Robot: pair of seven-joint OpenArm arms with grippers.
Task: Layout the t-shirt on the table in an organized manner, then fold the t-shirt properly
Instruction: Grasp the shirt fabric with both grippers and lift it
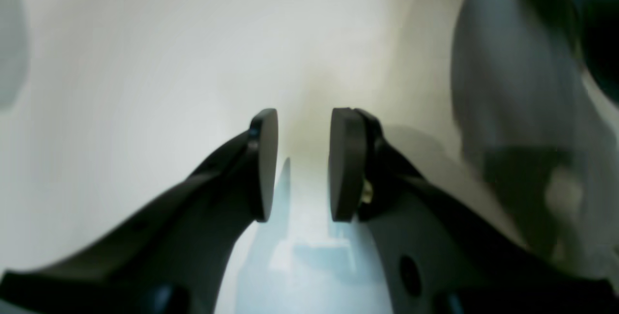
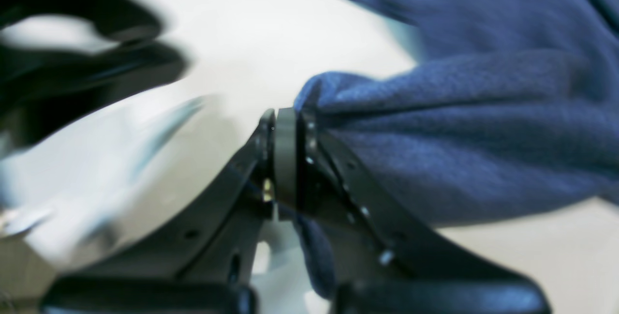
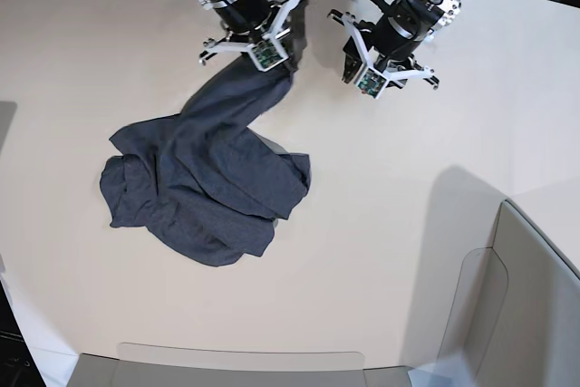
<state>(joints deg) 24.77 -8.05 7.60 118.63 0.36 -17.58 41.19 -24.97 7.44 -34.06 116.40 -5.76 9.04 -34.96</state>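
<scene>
The dark navy t-shirt [image 3: 208, 188] lies crumpled on the left half of the off-white table [image 3: 390, 224]. One band of it is pulled up toward the back. My right gripper [image 3: 283, 68] is shut on that end, and in the right wrist view its pads [image 2: 286, 154] pinch a fold of the blue fabric [image 2: 459, 149]. My left gripper [image 3: 348, 70] hangs a little to the right of it, clear of the cloth. In the left wrist view the left gripper [image 1: 303, 164] stands open with only bare table [image 1: 145, 86] between its pads.
A grey-beige bin wall [image 3: 530, 296] rises at the front right, and another low wall [image 3: 236, 355] runs along the front edge. The left arm shows as a dark blur [image 2: 72, 67] in the right wrist view, close to the right gripper.
</scene>
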